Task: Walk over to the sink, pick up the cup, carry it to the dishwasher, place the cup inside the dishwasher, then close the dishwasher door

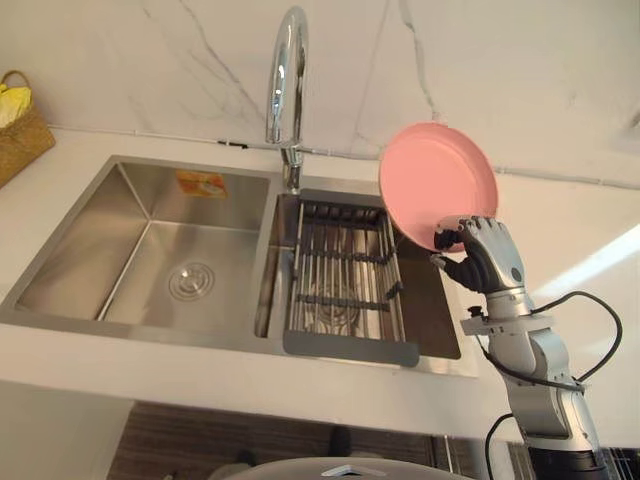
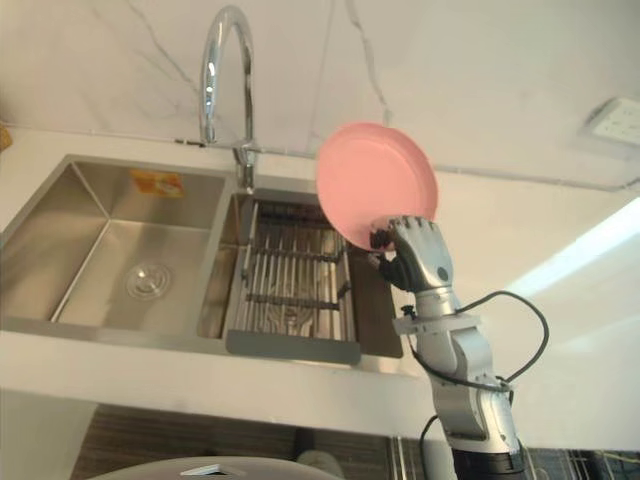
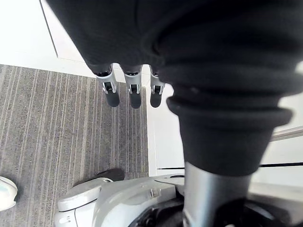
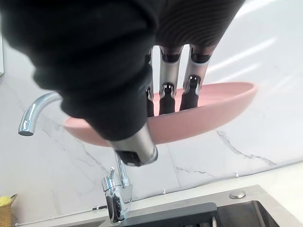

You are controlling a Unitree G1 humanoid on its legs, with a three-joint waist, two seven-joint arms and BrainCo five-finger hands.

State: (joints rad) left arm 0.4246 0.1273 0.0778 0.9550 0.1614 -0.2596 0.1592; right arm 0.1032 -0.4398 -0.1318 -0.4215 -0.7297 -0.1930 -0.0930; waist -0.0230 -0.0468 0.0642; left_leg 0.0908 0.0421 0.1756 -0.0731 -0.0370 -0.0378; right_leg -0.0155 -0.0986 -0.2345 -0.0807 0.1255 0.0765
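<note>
A round pink plate (image 1: 438, 185) is held up on edge above the right end of the sink, over the draining rack (image 1: 345, 280). My right hand (image 1: 490, 255) is shut on its lower rim, with fingers (image 4: 168, 90) over the inner face and the thumb on the other side. In the right wrist view the plate (image 4: 208, 111) shows as a shallow pink dish past the fingers. No cup is visible. My left hand (image 3: 132, 90) hangs low over the striped floor, fingers straight and holding nothing.
The steel double sink (image 1: 130, 195) is set in a white counter, and its left basin has a drain. A chrome faucet (image 1: 287, 80) arches between the basins. A woven basket (image 1: 18, 130) stands at the far left, and a wall socket (image 2: 615, 120) at the right.
</note>
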